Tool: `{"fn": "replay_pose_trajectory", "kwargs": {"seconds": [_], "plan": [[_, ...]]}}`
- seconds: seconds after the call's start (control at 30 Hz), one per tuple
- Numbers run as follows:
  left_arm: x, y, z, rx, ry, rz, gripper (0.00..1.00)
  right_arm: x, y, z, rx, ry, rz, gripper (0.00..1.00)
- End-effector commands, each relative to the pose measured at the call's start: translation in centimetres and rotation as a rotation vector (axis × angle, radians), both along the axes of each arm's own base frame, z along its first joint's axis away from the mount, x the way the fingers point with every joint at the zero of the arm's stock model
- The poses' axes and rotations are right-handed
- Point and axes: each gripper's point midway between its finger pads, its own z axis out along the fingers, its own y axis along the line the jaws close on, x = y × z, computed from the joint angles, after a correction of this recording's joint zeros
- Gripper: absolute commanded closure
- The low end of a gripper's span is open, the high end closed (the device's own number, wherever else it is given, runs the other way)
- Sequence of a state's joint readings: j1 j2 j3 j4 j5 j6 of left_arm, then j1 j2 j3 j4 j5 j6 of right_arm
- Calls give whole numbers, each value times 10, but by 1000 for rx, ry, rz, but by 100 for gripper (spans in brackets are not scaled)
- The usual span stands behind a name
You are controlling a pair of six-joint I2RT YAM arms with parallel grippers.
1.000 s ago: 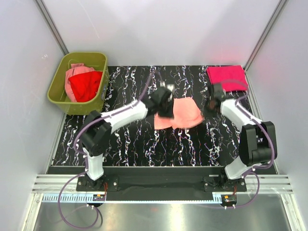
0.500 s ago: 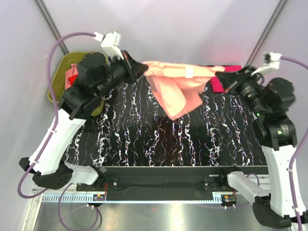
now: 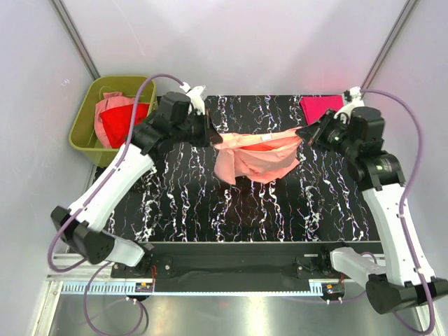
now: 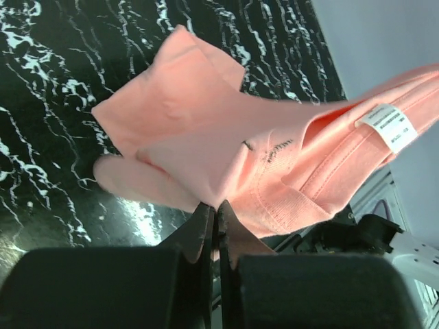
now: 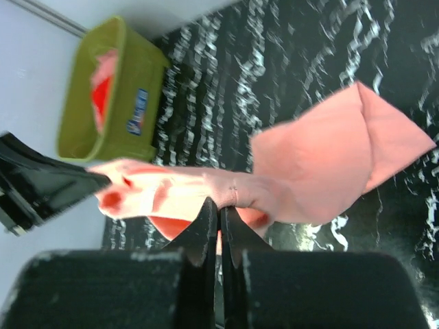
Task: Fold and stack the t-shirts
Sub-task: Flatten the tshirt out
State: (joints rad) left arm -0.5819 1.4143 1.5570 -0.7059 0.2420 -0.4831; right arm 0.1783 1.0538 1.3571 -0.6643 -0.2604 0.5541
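Observation:
A salmon-peach t-shirt (image 3: 255, 157) hangs stretched between my two grippers above the middle of the black marbled table (image 3: 182, 210), its body sagging down toward the surface. My left gripper (image 3: 213, 138) is shut on its left end, and in the left wrist view the jaws (image 4: 217, 205) pinch the cloth (image 4: 226, 144) near the collar. My right gripper (image 3: 301, 134) is shut on the right end, where the right wrist view shows the jaws (image 5: 220, 204) pressed on a bunched edge of the shirt (image 5: 322, 164). A folded magenta-pink t-shirt (image 3: 323, 107) lies at the back right corner.
An olive-green bin (image 3: 82, 136) stands at the back left, on the table's corner, holding a red t-shirt (image 3: 124, 122) and a dusty pink one (image 3: 108, 106). The same bin (image 5: 130, 103) shows in the right wrist view. White walls enclose the table on three sides.
A second ago the salmon shirt lay crumpled on the table with both grippers at its edges. It was raised high and pulled taut, and now it hangs lower, nearer the table.

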Motion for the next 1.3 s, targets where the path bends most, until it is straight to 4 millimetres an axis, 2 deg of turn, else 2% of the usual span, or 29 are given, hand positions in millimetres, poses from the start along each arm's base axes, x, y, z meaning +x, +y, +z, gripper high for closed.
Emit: {"fn": "replay_pose_trajectory", "kwargs": {"seconds": [0.0, 0.03, 0.07, 0.1, 0.13, 0.17, 0.2, 0.27, 0.3, 0.33, 0.37, 0.4, 0.43, 0.47, 0.53, 0.57, 0.63, 0.67, 0.77, 0.87, 0.9, 0.97, 1.1, 1.27], "plan": [[37, 1, -47, 44, 75, -24, 95, 30, -2, -71, -49, 148, -35, 100], [50, 1, -77, 97, 128, -18, 94, 44, 0, -90, -62, 174, -29, 100], [59, 3, -83, 115, 143, -10, 90, 51, 1, -110, -77, 208, -25, 100], [66, 3, -91, 131, 150, -9, 85, 61, 1, -121, -92, 220, -26, 100], [75, 2, -110, 161, 177, -10, 80, 68, -2, -133, -132, 243, -25, 100], [83, 2, -113, 167, 167, 3, 73, 82, -9, -161, -187, 310, -58, 100], [90, 5, -118, 188, 164, 29, 59, 92, -11, -159, -210, 317, -66, 100], [94, 13, -127, 230, 168, 70, 50, 113, -12, -175, -244, 351, -73, 100], [95, 18, -129, 253, 156, 96, 46, 115, -11, -180, -247, 374, -63, 100], [93, 19, -116, 252, 95, 98, 42, 119, -8, -194, -246, 414, -57, 99], [80, 18, -128, 289, 93, 83, 39, 122, -5, -193, -234, 417, -50, 99], [75, 22, -119, 310, 41, 100, 36, 125, -4, -196, -227, 421, -52, 98], [68, 20, -121, 331, 23, 84, 33, 127, -4, -203, -223, 437, -62, 97], [53, 15, -133, 351, 37, 52, 33, 130, -8, -204, -237, 435, -87, 97], [38, 7, -139, 339, 47, 9, 34, 132, -13, -212, -255, 457, -117, 97], [26, 2, -153, 344, 61, -24, 34, 135, -17, -213, -268, 459, -137, 97], [13, -5, -161, 345, 50, -69, 34, 136, -18, -220, -274, 483, -141, 97], [4, -11, -171, 368, 40, -102, 35, 136, -18, -222, -274, 489, -140, 97], [-2, -20, -184, 411, 35, -125, 36, 131, -18, -228, -272, 504, -137, 97], [0, -25, -199, 482, 30, -126, 38, 127, -19, -228, -271, 498, -141, 98], [1, -25, -210, 516, 38, -124, 39, 127, -19, -227, -272, 493, -140, 98], [-4, -32, -218, 530, 44, -148, 40, 124, -19, -223, -269, 480, -133, 98], [-7, -30, -238, 608, 50, -139, 43, 123, -17, -218, -267, 464, -124, 97], [-16, -33, -251, 643, 51, -158, 45, 122, -14, -216, -253, 456, -102, 97]]}}
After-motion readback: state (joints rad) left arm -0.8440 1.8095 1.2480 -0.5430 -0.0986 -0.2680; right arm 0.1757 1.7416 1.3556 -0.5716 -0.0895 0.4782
